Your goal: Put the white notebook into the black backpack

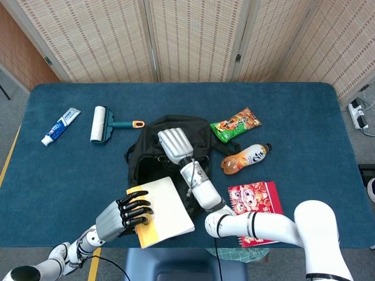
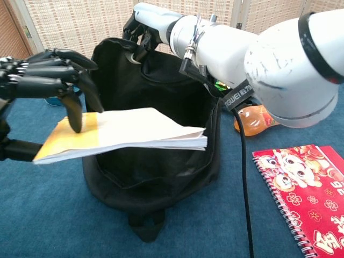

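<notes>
Near table's front edge, we note:
Left hand (image 2: 45,80): fingers clamped on white notebook (image 2: 134,131).
Right hand (image 1: 174,144): fingers gripping black backpack (image 2: 156,161) rim.

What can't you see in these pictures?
- Bottom of the black backpack: chest view, covered by the white notebook.
- Toothpaste writing: head view, too small.
- Red notebook: chest view, cut off by the edge.
- Right robot hand fingertips: chest view, behind the backpack rim.

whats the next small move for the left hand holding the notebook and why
Probably tip the white notebook forward and down into the black backpack. The left hand holds it roughly level over the open mouth, which the right hand holds up by the rim.
</notes>
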Tool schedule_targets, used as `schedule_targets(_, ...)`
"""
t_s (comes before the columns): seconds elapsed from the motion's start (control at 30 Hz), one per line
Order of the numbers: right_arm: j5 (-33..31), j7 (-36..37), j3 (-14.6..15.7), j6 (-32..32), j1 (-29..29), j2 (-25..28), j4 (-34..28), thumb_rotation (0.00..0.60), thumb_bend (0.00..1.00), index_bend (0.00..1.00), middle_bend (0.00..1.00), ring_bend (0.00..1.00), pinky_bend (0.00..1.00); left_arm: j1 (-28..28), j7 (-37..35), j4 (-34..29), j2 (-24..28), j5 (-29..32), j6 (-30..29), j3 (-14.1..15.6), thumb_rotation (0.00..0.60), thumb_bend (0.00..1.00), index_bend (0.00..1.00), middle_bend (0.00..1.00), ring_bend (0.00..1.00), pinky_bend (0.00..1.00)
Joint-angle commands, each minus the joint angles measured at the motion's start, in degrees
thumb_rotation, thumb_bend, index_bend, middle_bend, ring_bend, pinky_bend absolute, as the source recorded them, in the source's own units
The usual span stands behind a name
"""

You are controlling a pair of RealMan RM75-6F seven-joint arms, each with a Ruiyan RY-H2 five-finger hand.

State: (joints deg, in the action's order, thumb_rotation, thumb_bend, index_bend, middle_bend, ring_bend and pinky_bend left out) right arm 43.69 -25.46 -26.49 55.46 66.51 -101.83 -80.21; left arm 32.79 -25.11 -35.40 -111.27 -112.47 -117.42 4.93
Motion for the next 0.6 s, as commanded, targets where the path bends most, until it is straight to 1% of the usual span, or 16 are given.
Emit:
schedule_targets(0.03,0.43,0.38,0.16,0.15,-0.07,0.29,-0.65,0.6,0.77,0.8,0.49,0.4,0.31,0.94,0.07,1.41,-1.49,1.03,0.99,-1.06,0.6,0.57,0.73,0.51,0.42,0.28)
schedule_targets(0.13,0.63,0.79,0.23,0.3,-0.09,0.44,-1.25,0.6,0.77,0.8,0.49,0.41,0.31,1.82,-0.49,2.2,-2.95,2.08,1.54,-2.08,0.6,0.57,0.73,0.51,0.42,0.28)
schedule_targets(0.3,0.65,1.21,0.09,0.33,0.29,0.42,-1.61,0.6,0.77,0.8,0.49,0.41,0.31,3.57,1.27,3.92,-5.09,3.28,2.45,-3.62,0.6,0.57,0.73,0.51,0.42,0.29)
schedule_targets(0.43,0.52,1.65,-0.23,0.46,0.51,0.58,-2.21,0.6,0.77,0.8,0.49,0.41,0.31,4.23,3.67,5.76,-6.6,3.42,5.33,-2.84,0.6,0.57,0.73,0.51,0.42,0.29)
schedule_targets(0.6,0.52,1.91,-0.17,0.47,0.64,0.94,-3.11,0.6,0.77,0.8,0.49,0.41,0.31,4.29,3.8,7.96,-8.38,3.91,8.83,-1.58,0.6,0.57,0.73,0.51,0.42,0.29)
